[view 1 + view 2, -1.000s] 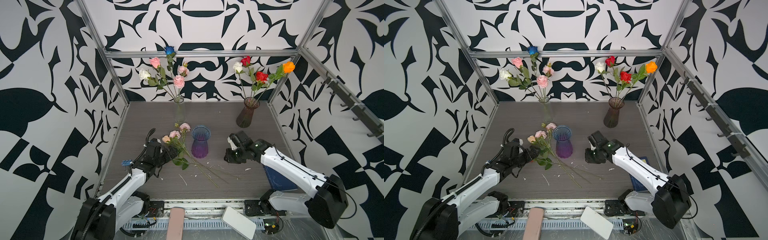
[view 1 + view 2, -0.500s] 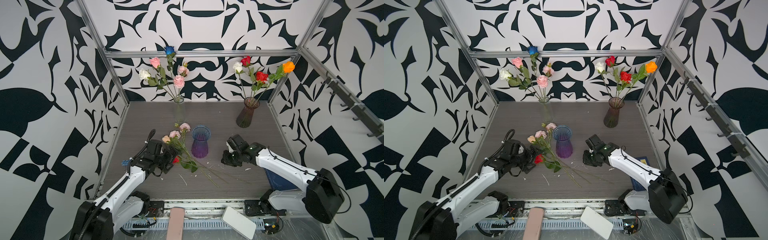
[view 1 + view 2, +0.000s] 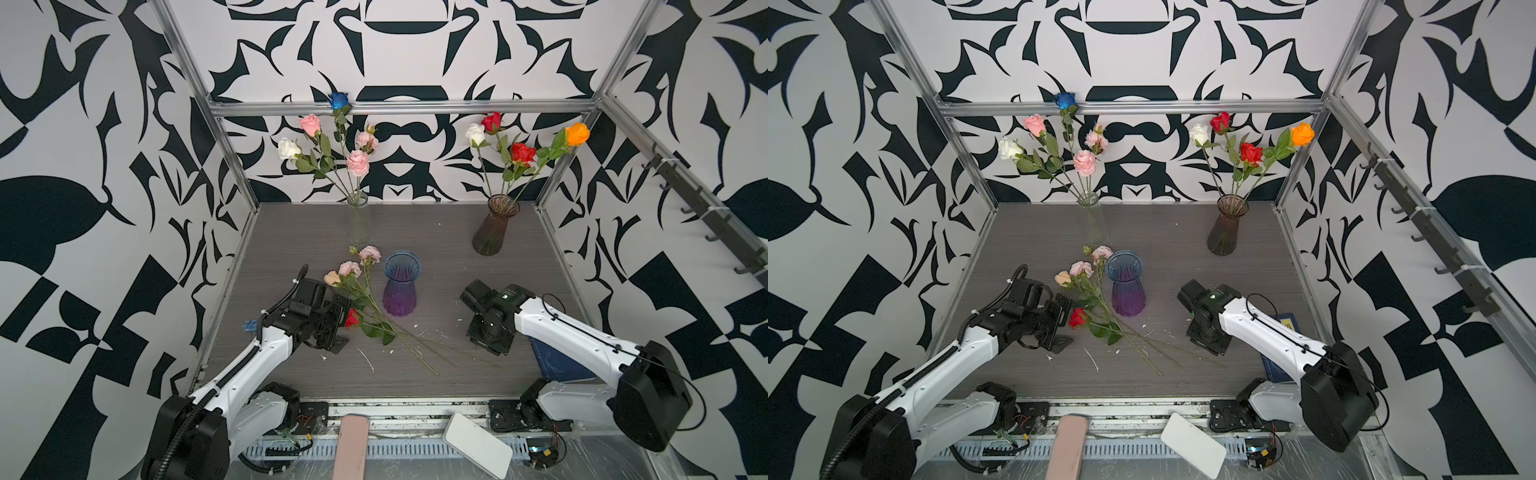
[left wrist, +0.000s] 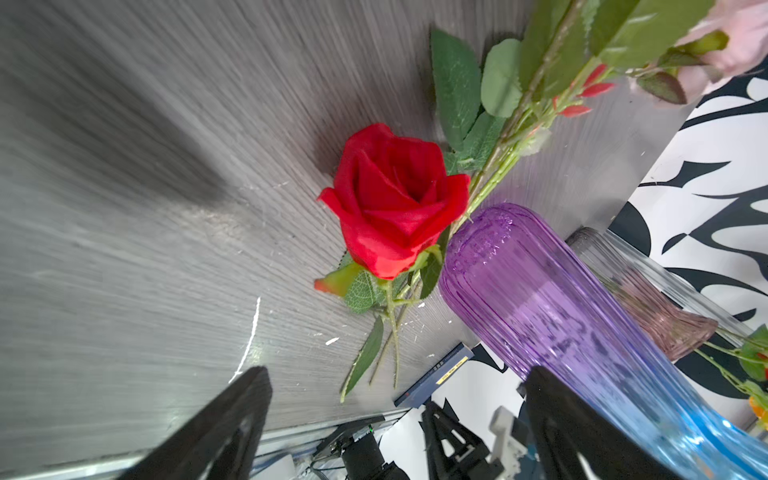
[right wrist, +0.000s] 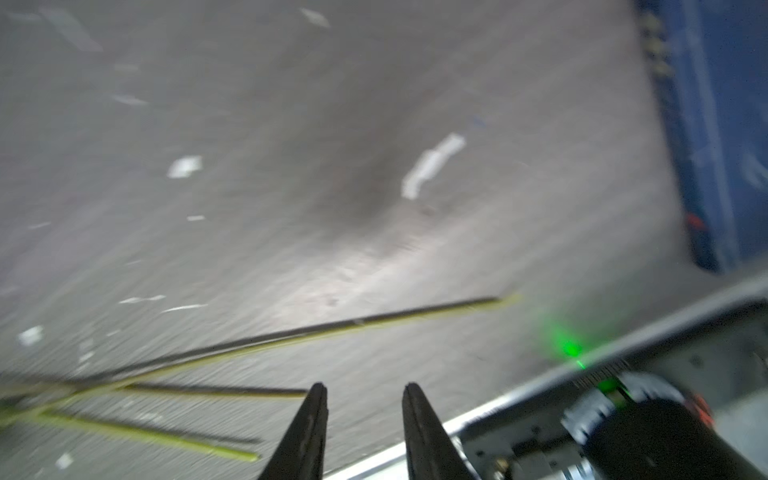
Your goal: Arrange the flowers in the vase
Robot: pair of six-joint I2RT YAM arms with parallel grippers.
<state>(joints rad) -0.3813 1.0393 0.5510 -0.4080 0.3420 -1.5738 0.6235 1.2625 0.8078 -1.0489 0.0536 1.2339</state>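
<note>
Several loose flowers lie on the table left of the purple-and-blue vase (image 3: 400, 291) (image 3: 1127, 291): a red rose (image 3: 352, 319) (image 4: 395, 199), pink roses (image 3: 349, 269) and a peach one (image 3: 332, 277). Their stems (image 3: 415, 349) (image 5: 374, 322) fan toward the front right. My left gripper (image 3: 341, 326) (image 4: 397, 374) stands wide open, low, just left of the red rose, holding nothing. My right gripper (image 3: 487, 347) (image 5: 365, 388) points down at the table by the stem ends. Its jaws stand slightly apart with nothing between them.
A clear vase (image 3: 358, 220) and a brown vase (image 3: 494, 228), both filled with roses, stand at the back. A blue book (image 3: 557, 361) lies under the right arm. White scraps (image 3: 368, 361) dot the table. A pink object (image 3: 351, 444) and a white slab (image 3: 478, 444) lie at the front rail.
The left gripper turned and shifted off the flower pile, and the red rose came into view beside it. The right gripper moved toward the front and tipped down, its jaws a little wider.
</note>
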